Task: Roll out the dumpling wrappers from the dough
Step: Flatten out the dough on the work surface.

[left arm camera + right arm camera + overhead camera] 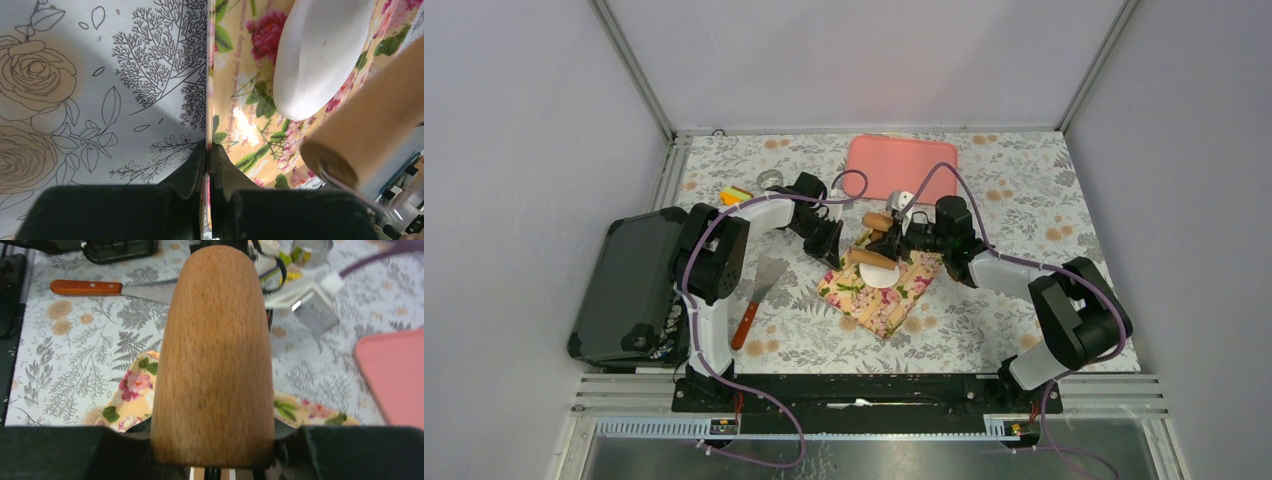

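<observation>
The dough (881,275) lies as a flat white oval on a floral mat (894,305). In the left wrist view the dough (320,50) is smooth, with the wooden rolling pin (370,125) just beside it. My right gripper (896,240) is shut on the rolling pin (872,258), which is held up above the table. In the right wrist view the pin (215,355) fills the middle and hides the dough; the right gripper (212,440) clamps its near end. My left gripper (207,150) is shut on the mat's edge (240,120), at the mat's left corner (832,250). No dumpling wrappers show.
A pink tray (901,165) lies at the back. A metal ring (771,180) and an orange-green block (736,195) sit at the back left. A spatula with an orange handle (759,290) lies left of the mat, and a black case (629,290) stands at the far left.
</observation>
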You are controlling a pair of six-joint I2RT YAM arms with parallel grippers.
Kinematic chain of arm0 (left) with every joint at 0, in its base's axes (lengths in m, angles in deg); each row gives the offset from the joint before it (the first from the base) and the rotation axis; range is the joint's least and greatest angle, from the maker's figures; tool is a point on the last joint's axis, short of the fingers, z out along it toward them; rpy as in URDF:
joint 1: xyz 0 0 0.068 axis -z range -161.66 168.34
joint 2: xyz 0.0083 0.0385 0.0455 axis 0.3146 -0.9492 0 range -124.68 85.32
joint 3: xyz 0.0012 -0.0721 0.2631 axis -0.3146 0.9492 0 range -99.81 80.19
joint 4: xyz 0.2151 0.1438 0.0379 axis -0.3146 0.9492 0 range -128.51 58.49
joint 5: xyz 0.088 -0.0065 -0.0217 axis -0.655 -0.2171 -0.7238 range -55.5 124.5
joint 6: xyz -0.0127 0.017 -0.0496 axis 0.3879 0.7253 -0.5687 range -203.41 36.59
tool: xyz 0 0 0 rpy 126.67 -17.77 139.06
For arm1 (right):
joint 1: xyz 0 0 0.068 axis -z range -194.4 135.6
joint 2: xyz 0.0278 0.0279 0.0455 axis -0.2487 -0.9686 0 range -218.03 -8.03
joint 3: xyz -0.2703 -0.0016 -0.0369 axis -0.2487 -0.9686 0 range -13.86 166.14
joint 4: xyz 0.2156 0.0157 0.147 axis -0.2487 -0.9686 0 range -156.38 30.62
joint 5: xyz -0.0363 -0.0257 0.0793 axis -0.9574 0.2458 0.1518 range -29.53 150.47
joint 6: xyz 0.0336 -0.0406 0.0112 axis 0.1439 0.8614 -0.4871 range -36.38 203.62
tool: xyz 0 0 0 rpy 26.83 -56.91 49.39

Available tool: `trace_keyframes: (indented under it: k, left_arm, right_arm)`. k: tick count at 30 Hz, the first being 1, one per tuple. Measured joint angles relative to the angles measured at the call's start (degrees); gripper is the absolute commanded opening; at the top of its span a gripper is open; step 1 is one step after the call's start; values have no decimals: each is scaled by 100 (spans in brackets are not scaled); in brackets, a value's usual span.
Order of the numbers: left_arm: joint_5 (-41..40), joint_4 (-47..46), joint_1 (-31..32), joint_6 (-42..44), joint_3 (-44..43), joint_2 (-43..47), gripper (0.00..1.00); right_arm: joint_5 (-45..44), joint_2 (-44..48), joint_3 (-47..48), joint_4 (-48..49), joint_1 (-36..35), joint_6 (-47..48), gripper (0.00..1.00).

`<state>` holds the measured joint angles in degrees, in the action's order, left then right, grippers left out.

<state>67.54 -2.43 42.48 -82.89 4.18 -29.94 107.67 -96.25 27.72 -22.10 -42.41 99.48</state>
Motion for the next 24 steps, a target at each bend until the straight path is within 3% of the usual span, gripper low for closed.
trace_keyframes:
  k: [5,24]
  left_arm:
    - [2,4,0,2,-4,-4,0]
    - [15,4,0,7,-4,-11,0]
  right_arm:
    - [-461,-76,-332,297,0,-249,0]
    - [-461,-389,-498,503,-2,-258,0]
